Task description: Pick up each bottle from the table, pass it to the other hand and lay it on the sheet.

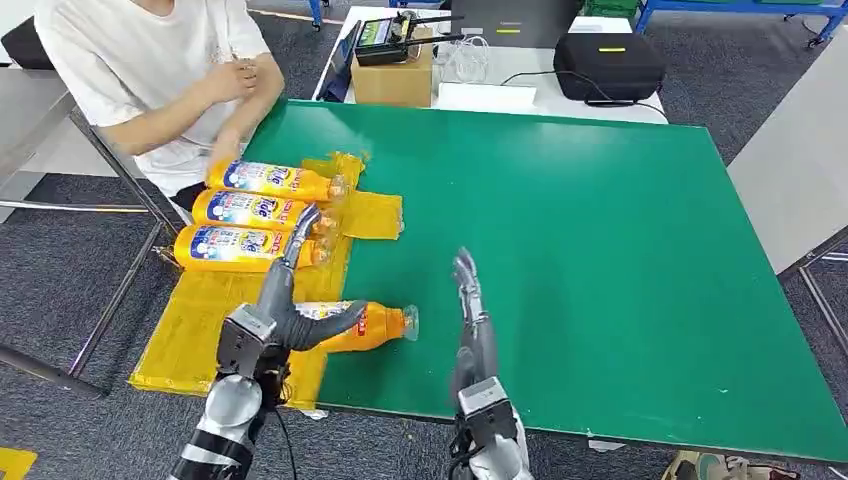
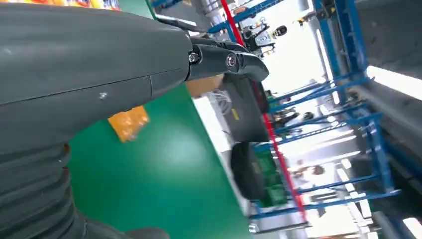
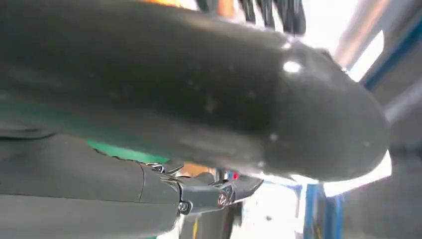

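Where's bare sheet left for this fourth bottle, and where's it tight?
Free: the yellow sheet near the table's front edge, left of the left robot hand and below the three laid bottles. Crowded: the sheet's far end, where those bottles lie close together. The fourth bottle straddles the sheet's edge.

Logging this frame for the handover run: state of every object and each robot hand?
Three orange plastic bottles with blue labels: lying side by side on the sheet.
Fourth orange plastic bottle: lying half on the sheet's edge, cap over the green table, not gripped.
Yellow plastic sheet: flat over the table's left edge.
Left robot hand: open, above the fourth bottle.
Right robot hand: open, fingers straight, empty.
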